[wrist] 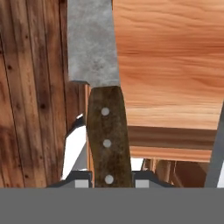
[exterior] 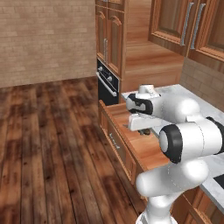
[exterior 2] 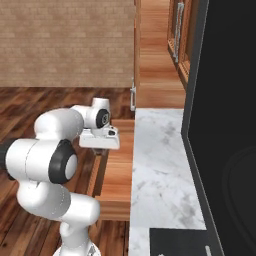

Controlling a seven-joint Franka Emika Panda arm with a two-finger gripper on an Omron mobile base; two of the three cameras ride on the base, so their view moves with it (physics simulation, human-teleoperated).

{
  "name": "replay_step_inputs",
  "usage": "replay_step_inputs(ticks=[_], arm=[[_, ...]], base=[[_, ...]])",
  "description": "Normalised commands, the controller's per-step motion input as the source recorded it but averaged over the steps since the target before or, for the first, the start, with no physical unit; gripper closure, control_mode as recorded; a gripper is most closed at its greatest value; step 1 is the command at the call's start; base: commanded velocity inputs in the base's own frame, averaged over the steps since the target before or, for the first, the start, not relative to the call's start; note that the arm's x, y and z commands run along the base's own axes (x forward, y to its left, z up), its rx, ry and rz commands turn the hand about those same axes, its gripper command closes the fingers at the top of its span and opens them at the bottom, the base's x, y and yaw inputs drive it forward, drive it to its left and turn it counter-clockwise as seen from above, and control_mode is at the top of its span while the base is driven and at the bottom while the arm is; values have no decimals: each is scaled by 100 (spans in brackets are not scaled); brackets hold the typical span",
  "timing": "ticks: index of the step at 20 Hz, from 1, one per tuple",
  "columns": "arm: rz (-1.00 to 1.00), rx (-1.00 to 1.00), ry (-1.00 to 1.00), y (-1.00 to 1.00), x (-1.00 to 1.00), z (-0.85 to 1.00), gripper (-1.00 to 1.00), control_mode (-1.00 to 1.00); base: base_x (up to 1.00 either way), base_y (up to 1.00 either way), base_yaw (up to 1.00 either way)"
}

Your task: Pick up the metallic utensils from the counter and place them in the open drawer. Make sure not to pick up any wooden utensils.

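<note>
Kitchen knife with a grey silver blade and a dark brown riveted handle [wrist: 107,144] sat between the two dark finger tips of the gripper [wrist: 108,178], which was closed on the handle near its end. The jaws were only a little apart, just as wide as the handle. In the hand view the knife pointed straight away from the gripper, with the blade reaching past the top edge of that view.

The knife was held in the air above the wide shallow wooden drawer with the light-brown inside [wrist: 170,61]. The blade lay over the border between the drawer's floor and the dark wooden plank floor of the room [wrist: 26,87], so the knife was at the side of the drawer, close to its front panel, not over its middle.

In the left base view the gripper [exterior: 146,130] hung over the open drawer [exterior: 144,146], just beside the white-grey marble bench [exterior: 205,105]. In the right base view the gripper [exterior 2: 100,148] stood above the drawer [exterior 2: 117,170], with the bench [exterior 2: 160,165] to its right. The drawer's floor looked bare around the gripper. Its front panel [exterior: 116,142] stood out into the room, and the plank floor beyond was free.
</note>
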Motion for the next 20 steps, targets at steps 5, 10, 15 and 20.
replay_step_inputs(ticks=[5,10,15,20], arm=[[0,6,-6,2,7,-38,100,-100],[0,2,-17,2,10,-44,100,-100],[0,0,-12,3,22,-36,100,-100],[0,0,-5,0,25,-19,100,-100]], base=[[0,0,0],[0,0,0],[0,0,0],[0,0,0]])
